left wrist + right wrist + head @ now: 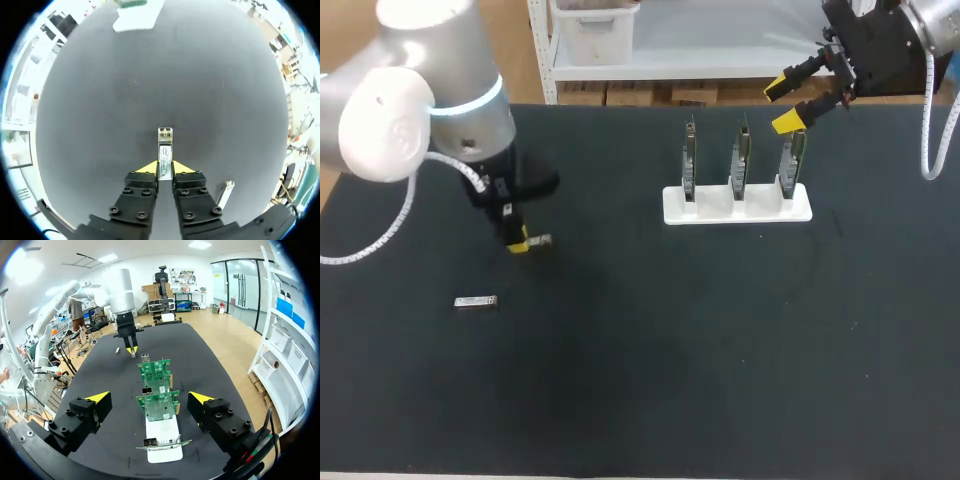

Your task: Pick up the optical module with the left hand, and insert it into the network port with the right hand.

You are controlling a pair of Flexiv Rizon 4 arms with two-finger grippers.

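Observation:
My left gripper is low over the left part of the black table, shut on a silver optical module. In the left wrist view the module sits between the yellow tips of that gripper and sticks out ahead of them. A second module lies flat on the mat nearby, beside the fingers. My right gripper hangs open above the far right end of the white rack. From its wrist, the right gripper looks along three upright green boards with metal ports.
The rack with the three boards stands at the back, right of the middle. My left arm shows beyond the boards in the right wrist view. Black mat covers the whole table.

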